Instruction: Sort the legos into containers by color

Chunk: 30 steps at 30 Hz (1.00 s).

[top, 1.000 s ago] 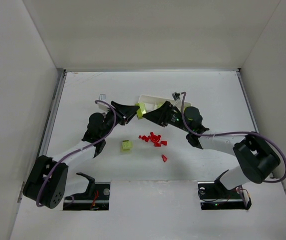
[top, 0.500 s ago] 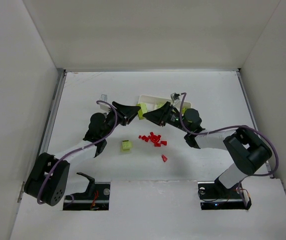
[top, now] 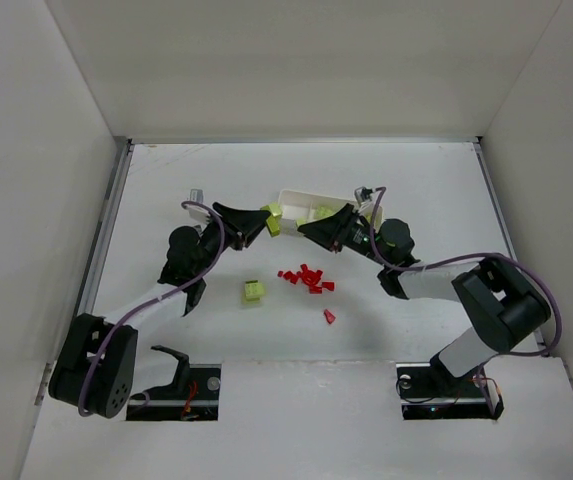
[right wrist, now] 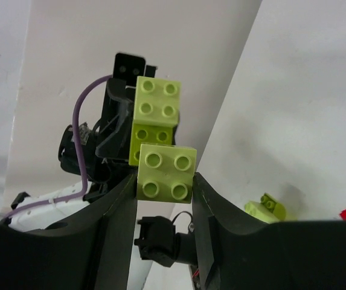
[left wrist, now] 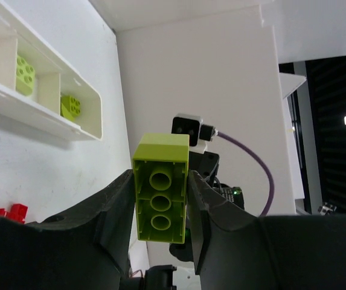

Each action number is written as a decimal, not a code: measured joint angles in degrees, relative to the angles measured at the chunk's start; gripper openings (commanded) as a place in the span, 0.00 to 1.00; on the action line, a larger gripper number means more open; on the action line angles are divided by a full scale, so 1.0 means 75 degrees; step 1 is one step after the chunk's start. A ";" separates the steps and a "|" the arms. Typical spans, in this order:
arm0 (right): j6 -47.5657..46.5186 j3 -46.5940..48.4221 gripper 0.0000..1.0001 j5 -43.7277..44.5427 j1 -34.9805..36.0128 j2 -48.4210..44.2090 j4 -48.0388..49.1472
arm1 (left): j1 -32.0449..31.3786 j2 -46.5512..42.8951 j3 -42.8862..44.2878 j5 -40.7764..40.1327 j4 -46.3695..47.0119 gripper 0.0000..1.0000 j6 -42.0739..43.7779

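My left gripper [top: 263, 221] is shut on a long yellow-green lego [left wrist: 160, 193], held above the table just left of the white tray [top: 291, 196]. Facing it, my right gripper [top: 306, 229] is shut on a square four-stud yellow-green lego [right wrist: 165, 174]. The right wrist view shows the left arm's lego [right wrist: 155, 118] just beyond the square one. The containers [left wrist: 52, 124] hold two yellow-green legos [left wrist: 25, 74] [left wrist: 70, 107]. A cluster of small red legos [top: 306, 278] lies on the table below both grippers.
One yellow-green lego [top: 254, 291] lies left of the red cluster, and a single red lego [top: 330, 316] lies nearer the arm bases. White walls enclose the table on three sides.
The right gripper's jaws closed on the square yellow-green lego. The two grippers then drew apart, the left one moving left and the right one moving right.
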 measured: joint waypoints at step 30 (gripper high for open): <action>-0.4409 0.2900 0.70 0.3153 -0.0895 0.0810 -0.6487 | -0.0265 0.0256 0.0000 -0.0020 0.0015 0.20 0.0137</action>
